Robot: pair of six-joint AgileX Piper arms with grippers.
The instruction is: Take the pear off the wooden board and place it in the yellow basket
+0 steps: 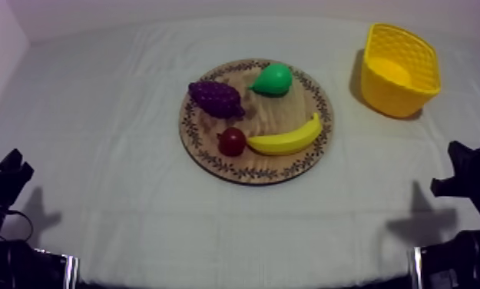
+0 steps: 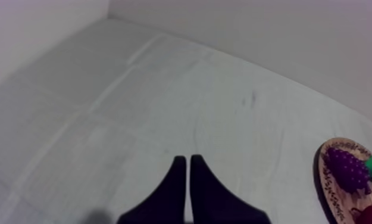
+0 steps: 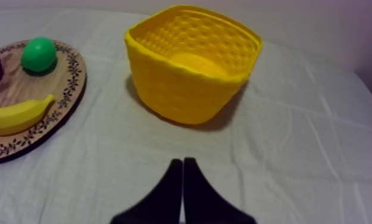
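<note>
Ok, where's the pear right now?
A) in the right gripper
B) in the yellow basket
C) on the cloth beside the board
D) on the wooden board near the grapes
D: the pear lies on the wooden board beside the grapes; the yellow basket holds nothing and the right gripper is shut on nothing.

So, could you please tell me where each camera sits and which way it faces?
Top view: overhead, slanting down on the wooden board, pear and yellow basket; left arm, right arm at lower corners.
Left wrist view: on the left arm, facing across the cloth beside the board; left gripper shut.
Right wrist view: on the right arm, facing the basket; right gripper shut.
Shared: all show board and pear.
</note>
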